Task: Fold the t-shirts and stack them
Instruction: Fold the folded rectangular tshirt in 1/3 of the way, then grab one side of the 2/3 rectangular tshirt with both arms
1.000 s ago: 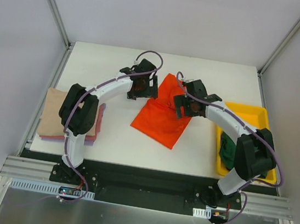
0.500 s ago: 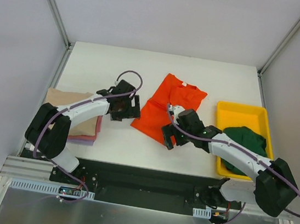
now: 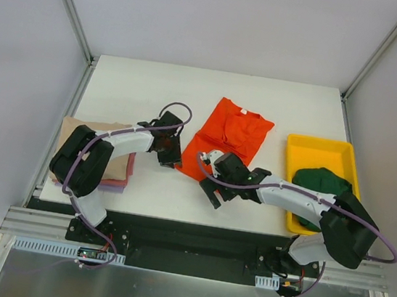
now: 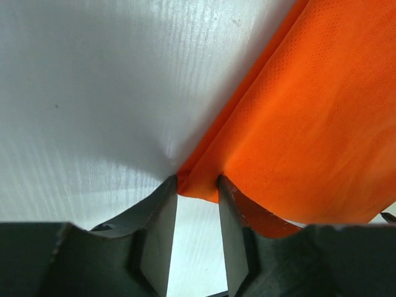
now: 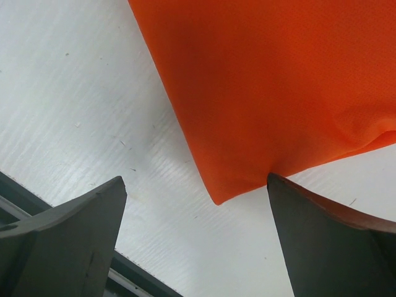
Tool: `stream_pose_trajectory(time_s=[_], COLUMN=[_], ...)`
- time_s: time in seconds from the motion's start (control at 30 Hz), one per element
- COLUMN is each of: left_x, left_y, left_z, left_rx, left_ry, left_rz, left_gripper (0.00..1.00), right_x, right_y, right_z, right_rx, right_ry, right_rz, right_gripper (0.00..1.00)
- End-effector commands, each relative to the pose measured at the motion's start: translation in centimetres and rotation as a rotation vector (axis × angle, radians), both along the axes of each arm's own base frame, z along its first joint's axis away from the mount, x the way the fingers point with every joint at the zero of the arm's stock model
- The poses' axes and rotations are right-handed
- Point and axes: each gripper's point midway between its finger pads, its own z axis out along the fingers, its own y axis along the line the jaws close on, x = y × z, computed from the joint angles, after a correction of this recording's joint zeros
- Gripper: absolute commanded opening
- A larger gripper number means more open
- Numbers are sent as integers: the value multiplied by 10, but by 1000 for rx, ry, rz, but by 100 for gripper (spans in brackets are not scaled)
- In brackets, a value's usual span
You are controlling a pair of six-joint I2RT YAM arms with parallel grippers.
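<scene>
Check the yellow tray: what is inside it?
Inside the yellow tray lies a crumpled dark green t-shirt, filling its near half; the far half is bare. The right arm hides the near corner, so anything beneath is unseen.

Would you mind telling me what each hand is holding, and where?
The left hand is closing around the orange shirt at a folded corner; the right hand is open, holding nothing.

Orange-red t-shirt (image 3: 227,139): partly folded, lies flat near desk centre, collar toward far edge, one layer doubled over upper right part; lower corners toward near edge. Fine mesh weave, folded edge visible in left wrist view (image 4: 297,124); pointed corner lying on the white desk in right wrist view (image 5: 266,93).

Dark green t-shirt (image 3: 321,190): crumpled heap by right edge, unfolded.

Folded stack by left edge: tan t-shirt (image 3: 85,150) on top, pink (image 3: 132,160) under it, lavender (image 3: 109,187) at bottom, edges peeking out.
</scene>
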Motion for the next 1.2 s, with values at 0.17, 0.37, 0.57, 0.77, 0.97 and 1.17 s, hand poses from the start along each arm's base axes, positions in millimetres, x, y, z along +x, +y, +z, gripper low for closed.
stream_pose_trajectory(time_s=[0.17,0.37,0.57,0.77,0.97,1.17], left_x=[-8,-6,-1,2,-6,-23], left_y=[1,4,11,20,26,52], left_z=[-20,-16,-12,-7,6,26], left_rx=[-13,-6,-3,0,-12,25], left_ry=[66,47,34,25,-13,-89], left_rz=[13,20,41,67,77,149], left_gripper=[11,5,1,0,0,0], right_x=[7,7,-4,-13,-27,-53], right_y=[5,3,-7,-15,7,49], right_z=[7,-5,-20,-27,-21,3], right_rx=[-70,-138,-205,-248,-244,-126], right_ry=[-79,-27,62,105,59,77], right_rz=[138,117,52,-11,95,200], right_gripper=[92,75,57,40,17,2])
